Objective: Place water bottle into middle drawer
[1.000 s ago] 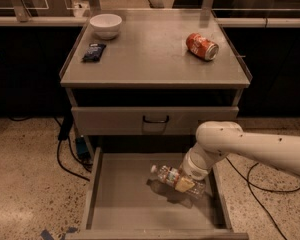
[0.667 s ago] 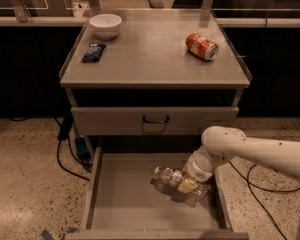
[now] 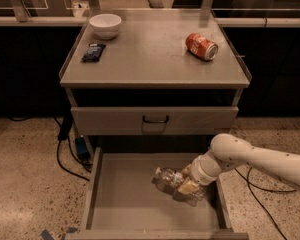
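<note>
The water bottle point(image 3: 170, 181), clear crinkled plastic with a coloured label band, lies tilted inside the open middle drawer point(image 3: 125, 204), cap end pointing left. My gripper point(image 3: 187, 186) reaches in from the right on a white arm and is closed around the bottle's body, low over the drawer floor near its right side. Whether the bottle touches the floor I cannot tell.
The grey cabinet top point(image 3: 150, 59) carries a white bowl point(image 3: 105, 25), a dark blue packet point(image 3: 93, 52) and a red soda can point(image 3: 201, 46) on its side. A shut drawer front with a black handle point(image 3: 155, 119) sits above. Cables point(image 3: 70, 159) lie on the speckled floor at left.
The gripper and the bottle have shifted slightly to the right and lower in the drawer. Nothing on the cabinet top has moved.
</note>
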`<action>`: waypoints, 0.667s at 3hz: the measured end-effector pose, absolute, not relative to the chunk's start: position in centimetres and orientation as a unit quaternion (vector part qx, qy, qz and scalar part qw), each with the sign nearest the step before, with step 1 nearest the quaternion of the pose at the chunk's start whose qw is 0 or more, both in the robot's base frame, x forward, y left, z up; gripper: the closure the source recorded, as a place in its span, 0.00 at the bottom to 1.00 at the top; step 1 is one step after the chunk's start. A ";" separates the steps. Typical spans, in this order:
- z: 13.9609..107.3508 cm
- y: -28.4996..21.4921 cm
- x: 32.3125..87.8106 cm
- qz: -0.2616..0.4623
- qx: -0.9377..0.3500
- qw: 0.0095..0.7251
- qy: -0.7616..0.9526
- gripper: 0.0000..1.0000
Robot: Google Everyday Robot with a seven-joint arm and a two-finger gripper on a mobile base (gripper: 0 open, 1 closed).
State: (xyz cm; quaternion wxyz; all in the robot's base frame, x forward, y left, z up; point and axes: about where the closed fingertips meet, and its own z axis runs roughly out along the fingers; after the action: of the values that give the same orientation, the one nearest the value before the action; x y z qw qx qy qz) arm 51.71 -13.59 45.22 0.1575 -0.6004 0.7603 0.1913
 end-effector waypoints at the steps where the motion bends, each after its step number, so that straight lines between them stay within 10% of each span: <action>1: 45.2 -13.6 51.7 0.191 -0.600 0.157 0.760 1.00; 2: 42.8 -12.6 52.5 0.208 -0.604 0.159 0.753 1.00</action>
State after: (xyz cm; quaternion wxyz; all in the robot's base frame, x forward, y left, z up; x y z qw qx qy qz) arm 52.47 -12.62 42.77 0.1593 -0.6035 0.7532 0.2077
